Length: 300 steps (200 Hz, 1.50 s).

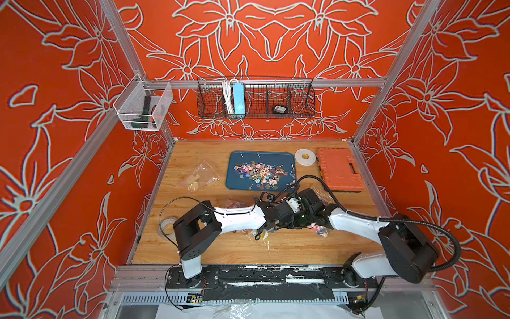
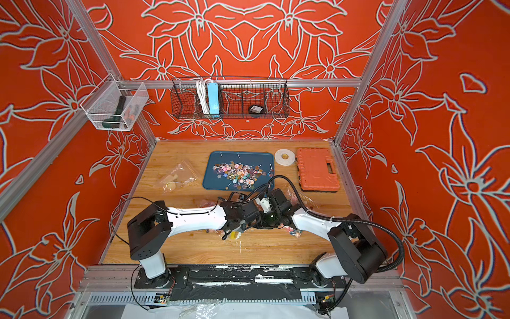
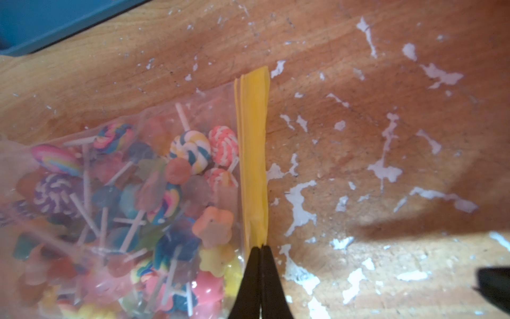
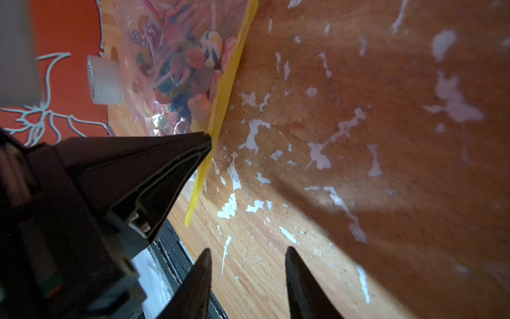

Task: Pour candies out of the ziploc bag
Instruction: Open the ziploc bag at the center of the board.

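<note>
1. The left tool [image 3: 260,250] is pinching the yellow zip strip [image 3: 254,152] of the ziploc bag [image 3: 220,110], its jaws pressed fully together on the strip.
2. The right tool [image 4: 248,252] is hovering just beside that strip over the bare worktop [image 4: 358,138], its jaws standing partly apart and gripping nothing.
3. The candies [image 3: 190,150] are lying inside the bag, which is resting on the worktop nearer the robot's base than the blue tray [image 1: 237,160]. A loose heap [image 1: 259,172] is lying on that tray.
4. Step in hand, as judged: the bag's mouth is being taken up for opening, and the seal is looking closed.
5. Next move, as judged: the right tool is needing to close on the strip's opposite lip, so that both tools can part the seal before tipping the bag.
</note>
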Available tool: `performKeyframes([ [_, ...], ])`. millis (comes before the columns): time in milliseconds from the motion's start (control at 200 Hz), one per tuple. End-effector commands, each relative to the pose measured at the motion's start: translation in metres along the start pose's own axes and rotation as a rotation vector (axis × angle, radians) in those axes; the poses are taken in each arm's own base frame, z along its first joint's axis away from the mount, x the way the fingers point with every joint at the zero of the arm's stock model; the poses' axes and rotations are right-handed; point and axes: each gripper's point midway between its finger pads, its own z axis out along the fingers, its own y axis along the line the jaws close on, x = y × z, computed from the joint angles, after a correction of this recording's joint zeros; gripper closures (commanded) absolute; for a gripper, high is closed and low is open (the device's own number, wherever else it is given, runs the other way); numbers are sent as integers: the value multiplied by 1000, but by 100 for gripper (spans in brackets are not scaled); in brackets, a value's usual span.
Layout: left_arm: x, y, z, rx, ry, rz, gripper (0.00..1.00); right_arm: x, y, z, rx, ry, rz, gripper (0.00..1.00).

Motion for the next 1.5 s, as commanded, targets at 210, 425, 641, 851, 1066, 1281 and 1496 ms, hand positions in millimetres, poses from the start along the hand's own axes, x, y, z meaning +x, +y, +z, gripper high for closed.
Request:
performKeyframes([
  [210, -5, 7, -2, 164, -41, -49, 100, -16, 33, 27, -125, 18, -21, 57],
  [425, -4, 10, 0, 221, -47, -64, 100, -23, 38, 42, -141, 23, -13, 58],
  [641, -1, 15, 1, 245, -50, -81, 100, -36, 36, 54, -122, 6, 1, 59],
  [851, 0, 15, 2, 251, -51, -81, 100, -44, 28, 68, -101, 8, 34, 62],
  [1066, 0, 19, 1, 248, -54, -85, 100, -47, 21, 76, -78, 9, 53, 65],
  [1281, 0, 19, 0, 256, -56, -89, 100, -49, 16, 81, -68, 4, 72, 67],
  [1496, 5, 18, 2, 272, -44, -93, 100, -61, 16, 80, -39, -37, 72, 67],
])
